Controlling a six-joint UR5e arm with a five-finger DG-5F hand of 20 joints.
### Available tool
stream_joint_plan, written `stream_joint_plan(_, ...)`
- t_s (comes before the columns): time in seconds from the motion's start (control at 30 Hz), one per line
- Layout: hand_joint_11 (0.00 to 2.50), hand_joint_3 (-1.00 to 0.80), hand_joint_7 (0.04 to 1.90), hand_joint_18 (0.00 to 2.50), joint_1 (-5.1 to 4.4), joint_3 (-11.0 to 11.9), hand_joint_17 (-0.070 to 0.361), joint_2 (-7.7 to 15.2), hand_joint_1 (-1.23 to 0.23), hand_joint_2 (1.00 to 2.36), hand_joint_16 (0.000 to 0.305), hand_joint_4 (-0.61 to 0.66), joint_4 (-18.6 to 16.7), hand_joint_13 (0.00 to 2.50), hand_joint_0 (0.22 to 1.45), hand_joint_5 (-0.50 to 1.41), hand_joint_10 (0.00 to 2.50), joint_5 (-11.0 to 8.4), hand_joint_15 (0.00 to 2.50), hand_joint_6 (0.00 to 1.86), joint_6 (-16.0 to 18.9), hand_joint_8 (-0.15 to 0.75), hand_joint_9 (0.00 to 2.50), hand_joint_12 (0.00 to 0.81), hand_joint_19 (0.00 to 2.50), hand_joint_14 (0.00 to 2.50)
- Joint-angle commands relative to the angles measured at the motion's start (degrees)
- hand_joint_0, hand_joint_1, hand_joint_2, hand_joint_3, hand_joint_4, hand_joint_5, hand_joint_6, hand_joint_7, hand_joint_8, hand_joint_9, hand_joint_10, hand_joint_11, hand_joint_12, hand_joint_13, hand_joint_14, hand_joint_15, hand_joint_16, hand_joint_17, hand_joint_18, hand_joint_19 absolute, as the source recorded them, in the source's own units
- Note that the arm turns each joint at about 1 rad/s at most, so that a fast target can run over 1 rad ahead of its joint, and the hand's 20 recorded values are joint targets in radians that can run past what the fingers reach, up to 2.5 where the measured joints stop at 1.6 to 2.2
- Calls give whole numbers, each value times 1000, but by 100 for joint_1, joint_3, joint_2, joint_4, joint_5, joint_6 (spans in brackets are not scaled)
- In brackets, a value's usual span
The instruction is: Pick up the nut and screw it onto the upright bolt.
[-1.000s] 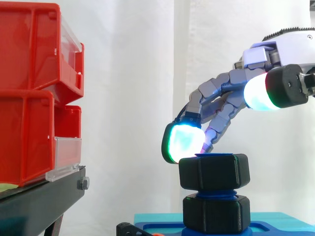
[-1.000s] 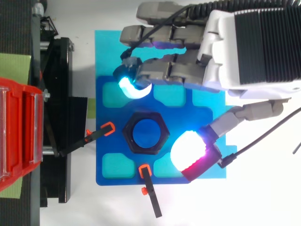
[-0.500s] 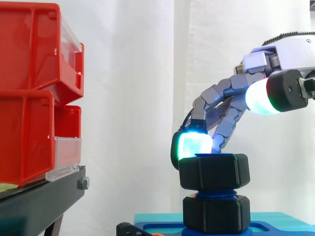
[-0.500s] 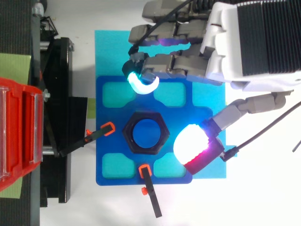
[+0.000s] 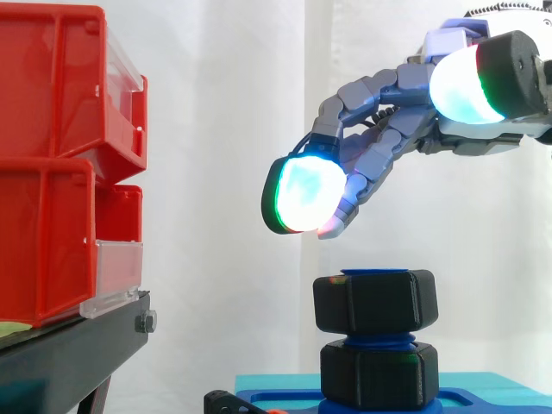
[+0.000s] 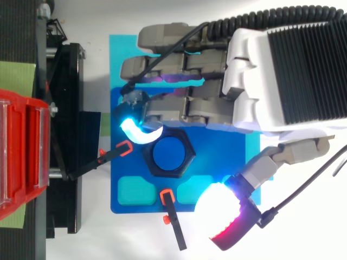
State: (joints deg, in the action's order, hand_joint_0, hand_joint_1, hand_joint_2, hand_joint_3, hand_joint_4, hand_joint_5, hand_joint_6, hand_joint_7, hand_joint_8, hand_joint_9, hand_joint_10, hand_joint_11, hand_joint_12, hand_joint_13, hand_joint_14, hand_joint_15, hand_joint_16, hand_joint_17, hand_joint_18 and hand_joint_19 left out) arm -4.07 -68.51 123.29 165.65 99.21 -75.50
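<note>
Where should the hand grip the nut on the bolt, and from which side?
By two opposite flats of the nut, from above: its six sides stand vertical around the upright bolt, and the top is free. The hand hovers open above it.

The robot's hand (image 5: 384, 142) hangs in the air above a black hexagonal nut (image 5: 375, 302), its fingers loosely extended and holding nothing, one glowing fingertip (image 5: 302, 194) well clear of the nut's top. The nut sits on an upright blue bolt (image 5: 375, 339), over a second black hexagonal piece (image 5: 379, 373) on a blue base (image 5: 483, 398). At left, stacked red bins (image 5: 60, 164) rest on a black stand (image 5: 69, 354) before a white curtain (image 5: 224, 129).
</note>
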Motion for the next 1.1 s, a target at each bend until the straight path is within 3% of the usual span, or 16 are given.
stream_joint_plan(0.0, 0, -500, 747, 188, -15, -4, 124, 2, -297, 1000, 55, 247, 55, 327, 454, -94, 0, 2, 0, 503, 9, 281, 738, 401, 0, 0)
stream_joint_plan(0.13, 0, -500, 743, 189, -15, -57, 124, 46, -298, 1000, 55, 243, 29, 325, 454, -95, 0, 11, 0, 503, 44, 280, 733, 401, 0, 0)
stream_joint_plan(0.2, 0, -500, 744, 191, -15, -207, 124, 46, -300, 1000, 55, 247, -68, 324, 454, -96, 0, -6, 0, 503, 149, 282, 733, 401, 0, 0)
stream_joint_plan(0.47, 0, -500, 747, 189, 21, -207, 124, 46, -305, 1000, 55, 247, -112, 325, 454, -97, 0, -24, 0, 503, 193, 283, 736, 401, 5, 0)
stream_joint_plan(1.07, 0, -500, 779, 207, -15, -215, 121, 55, -325, 1000, 54, 257, -32, 350, 462, -87, 0, -24, 0, 503, 193, 291, 784, 399, 11, 0)
